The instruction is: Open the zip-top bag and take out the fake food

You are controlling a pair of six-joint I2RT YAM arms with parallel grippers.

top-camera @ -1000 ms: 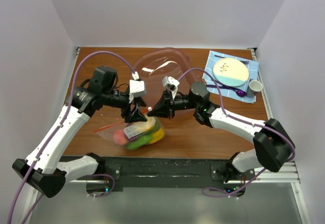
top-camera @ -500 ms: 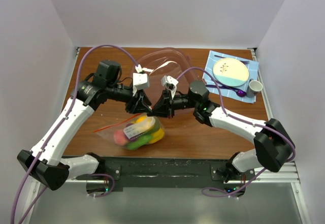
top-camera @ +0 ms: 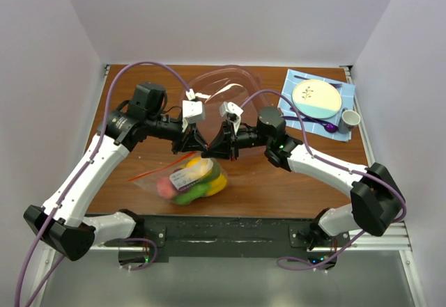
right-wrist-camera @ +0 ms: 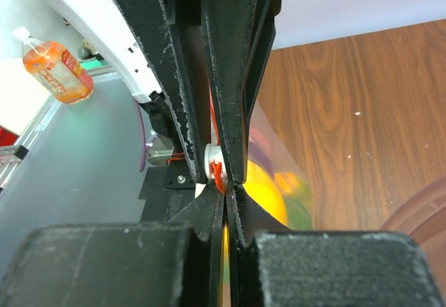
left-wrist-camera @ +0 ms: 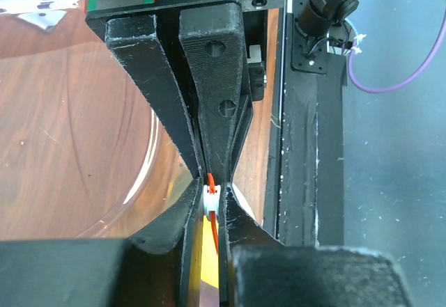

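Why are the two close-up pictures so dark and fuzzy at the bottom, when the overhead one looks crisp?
Overhead view: even light, soft shadows, pale sheen on the clear bowl. Left wrist view: the left tool sits near the lens, so its base blurs black. Right wrist view: same with the right tool; the zip-top bag behind smears yellow.

At frame centre the right gripper was clamped on the zip-top bag at its orange-red strip; yellow fake food showed just right of it.

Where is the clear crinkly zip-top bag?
Top view: the clear bag lies near the front edge, left of centre, mouth pinched between left gripper and right gripper.
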